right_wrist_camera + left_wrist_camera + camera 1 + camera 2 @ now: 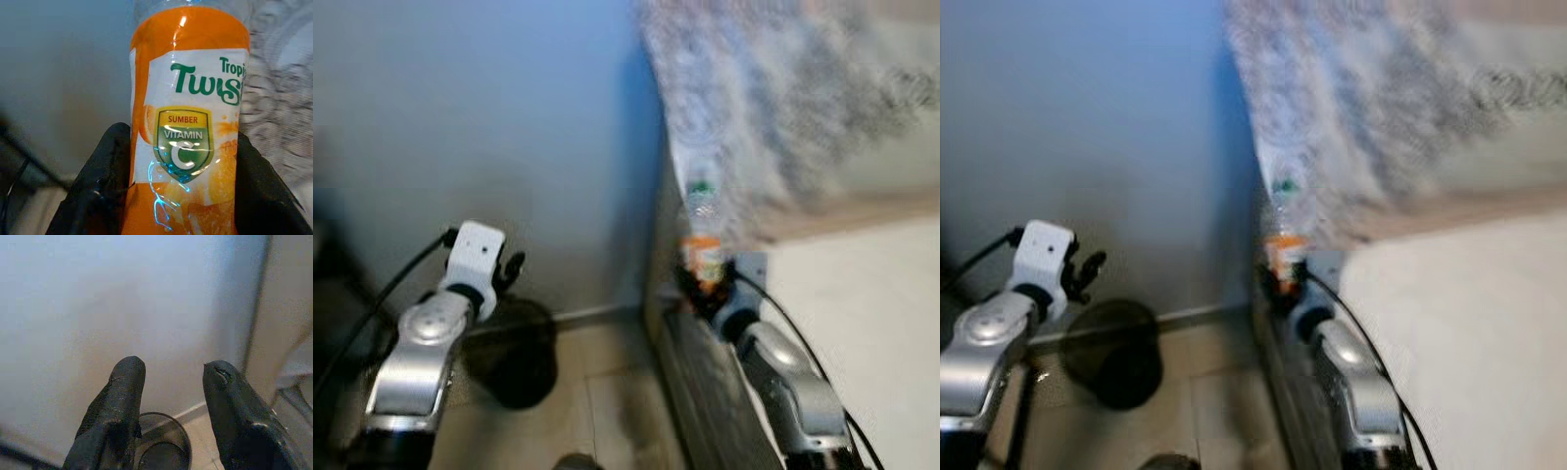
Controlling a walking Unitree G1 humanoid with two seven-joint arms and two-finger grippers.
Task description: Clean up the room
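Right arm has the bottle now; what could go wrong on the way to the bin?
1. The right gripper grips the orange bottle low on its glossy label, so it may tip or slip.
2. The dark bin sits across by the left gripper; the bed edge could snag the arm.
3. The head views are blurred, so aiming is uncertain.

One bottle (188, 127), orange-labelled with a green cap; one dark bin (514, 357) on the floor; two grippers, left (171, 396) and right (703, 286); one patterned bedspread (783, 108).
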